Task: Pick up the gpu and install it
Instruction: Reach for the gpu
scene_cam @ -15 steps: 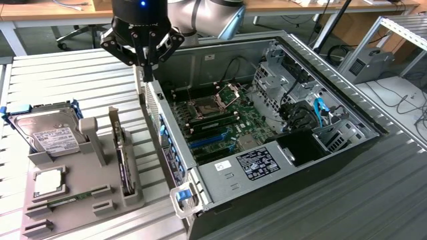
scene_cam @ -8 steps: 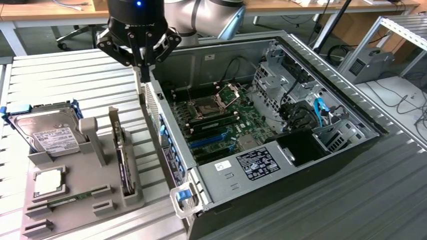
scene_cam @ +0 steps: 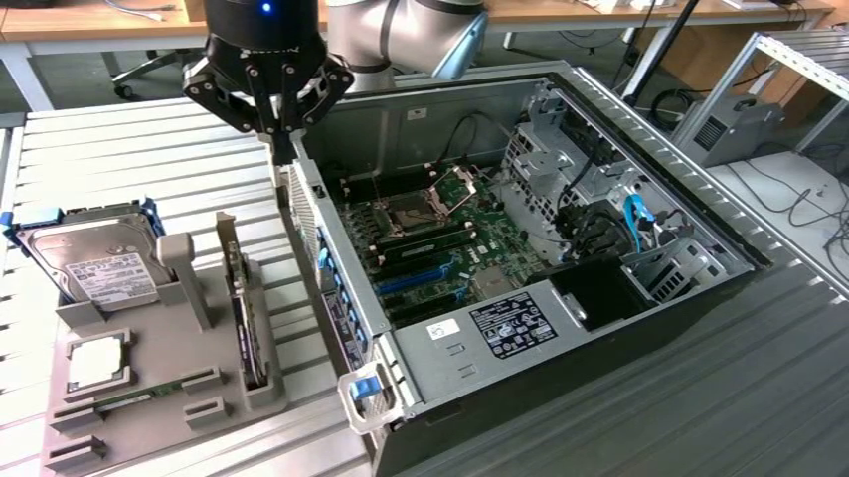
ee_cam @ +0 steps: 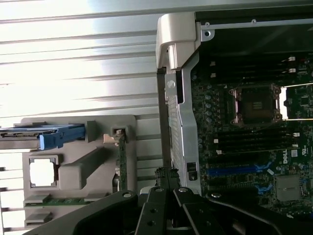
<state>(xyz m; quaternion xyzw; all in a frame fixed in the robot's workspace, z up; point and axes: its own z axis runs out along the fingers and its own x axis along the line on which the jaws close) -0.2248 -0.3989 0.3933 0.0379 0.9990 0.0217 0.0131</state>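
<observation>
the hand (scene_cam: pixel 281 139) hangs closed and empty over the left wall of the case (scene_cam: pixel 398 124). the gpu (scene_cam: pixel 242 308) stands on edge in the grey holder (scene_cam: pixel 153 432) on the counter (scene_cam: pixel 119 159), well apart from the hand, nearer the exterior view's bottom.

slatted metal table (scene_cam: pixel 133 149) bears a grey parts holder (scene_cam: pixel 173 437) and open computer case (scene_cam: pixel 398 124).
</observation>
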